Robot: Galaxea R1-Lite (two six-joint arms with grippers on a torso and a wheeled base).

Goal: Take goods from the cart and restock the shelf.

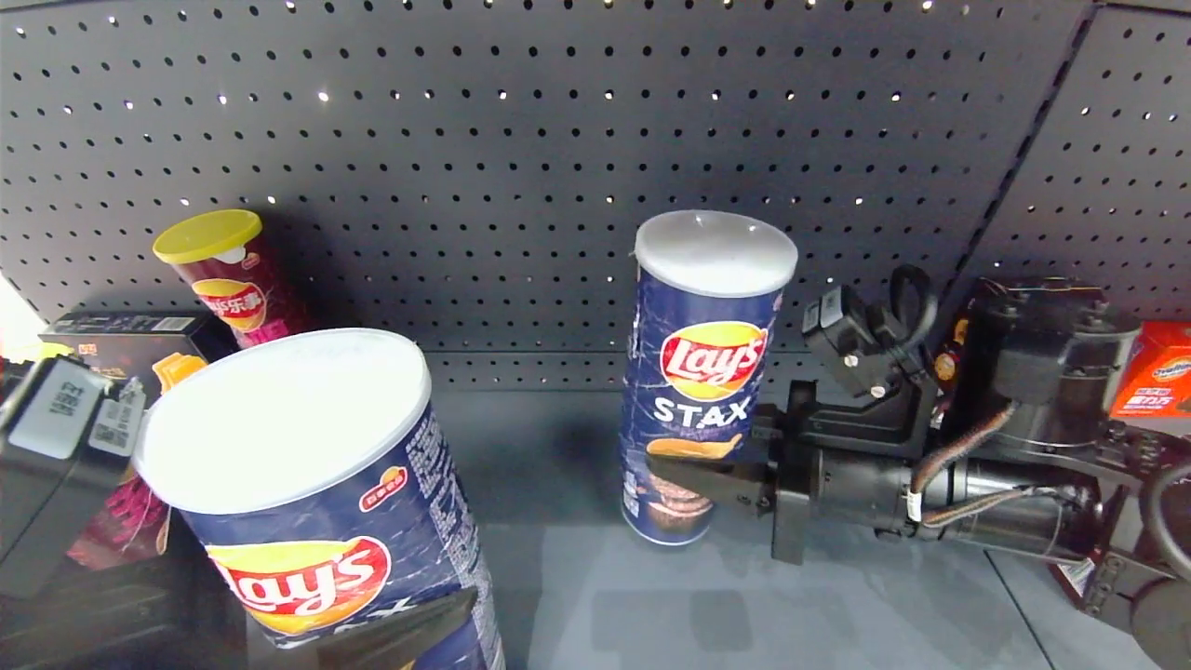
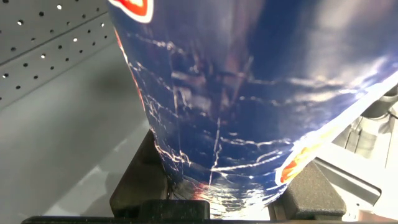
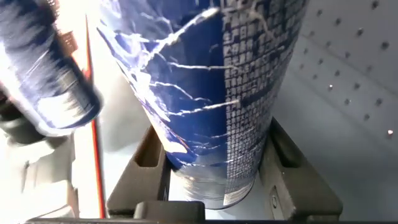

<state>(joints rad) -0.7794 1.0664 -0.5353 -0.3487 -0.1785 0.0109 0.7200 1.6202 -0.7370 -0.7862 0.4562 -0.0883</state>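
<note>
Two blue chip cans with white lids are in my grippers in front of the pegboard shelf. My right gripper (image 1: 693, 484) is shut on the lower part of one can (image 1: 702, 372), which stands nearly upright at the middle of the shelf floor (image 1: 577, 447). The right wrist view shows this can (image 3: 217, 93) between the fingers (image 3: 292, 168). My left gripper (image 1: 372, 642) is shut on the second can (image 1: 307, 493), held close at the lower left. In the left wrist view that can (image 2: 249, 93) sits between the dark fingers (image 2: 143, 180).
A maroon can with a yellow lid (image 1: 228, 274) stands at the back left against the pegboard (image 1: 521, 140). A black box (image 1: 130, 340) lies beside it. An orange box (image 1: 1158, 368) sits at the far right. Bare shelf floor lies between the two blue cans.
</note>
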